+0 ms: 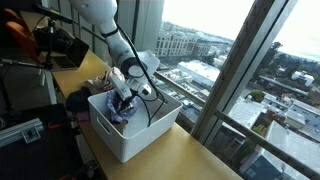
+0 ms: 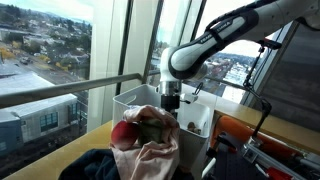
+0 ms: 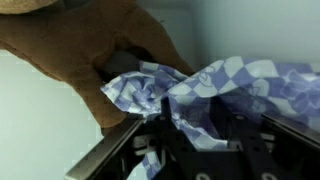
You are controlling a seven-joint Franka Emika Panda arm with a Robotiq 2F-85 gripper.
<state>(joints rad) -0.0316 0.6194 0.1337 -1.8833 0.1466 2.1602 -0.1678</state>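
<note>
End effector (image 1: 124, 101) deep in the white bin (image 1: 128, 142)!
Checkered cloth (image 3: 215, 90) bunches between its fingers, though I can't tell if it's gripped. Neither it nor the brown stuffed toy (image 3: 70, 45) looks lifted out yet.

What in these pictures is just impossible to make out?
- Wrist view: the checked cloth drapes over the tool, so whether it grips is unclear.
- Wrist view: the brown stuffed toy is cut off by the top edge.
- Exterior view: the pile of clothes hides the lower part of the white bin.

One white bin (image 1: 125, 140), one checkered cloth (image 3: 220, 90), one brown stuffed toy (image 3: 70, 40).
</note>
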